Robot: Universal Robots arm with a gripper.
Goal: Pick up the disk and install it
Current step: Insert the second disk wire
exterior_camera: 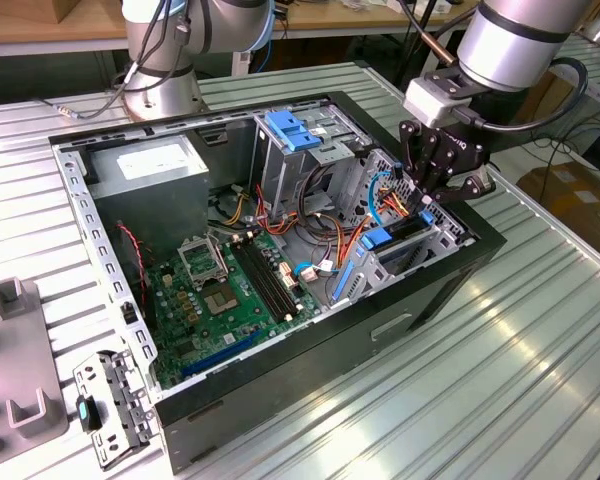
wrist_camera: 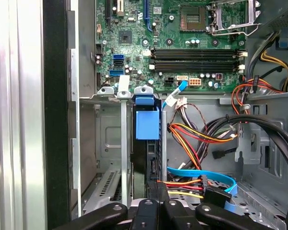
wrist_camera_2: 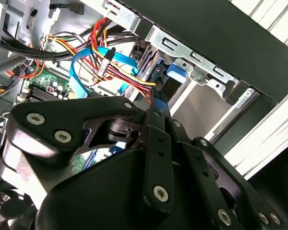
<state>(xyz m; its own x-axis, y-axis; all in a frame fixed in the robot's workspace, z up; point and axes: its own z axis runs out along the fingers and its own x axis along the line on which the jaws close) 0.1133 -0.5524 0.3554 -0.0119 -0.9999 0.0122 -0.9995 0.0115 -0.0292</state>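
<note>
The disk (exterior_camera: 402, 230) stands on edge in a slot of the drive cage at the exterior view's right end of the open computer case (exterior_camera: 280, 400). Its black body (wrist_camera: 147, 160) and blue frame tab (wrist_camera: 147, 122) show in the first wrist view. My gripper (exterior_camera: 427, 203) hangs straight over the cage, its black fingers drawn close together at the disk's end with the smaller blue tab. The second wrist view has the fingertips (wrist_camera_2: 149, 109) meeting right at the blue frame (wrist_camera_2: 161, 101).
Orange, yellow and blue cables (wrist_camera: 197, 179) crowd the cage beside the disk. The motherboard (exterior_camera: 230, 290), a grey power supply box (exterior_camera: 145, 165) and an upper bay with a blue bracket (exterior_camera: 295, 130) share the case. A second arm's base (exterior_camera: 160, 90) and grey fixtures (exterior_camera: 15, 370) stand nearby.
</note>
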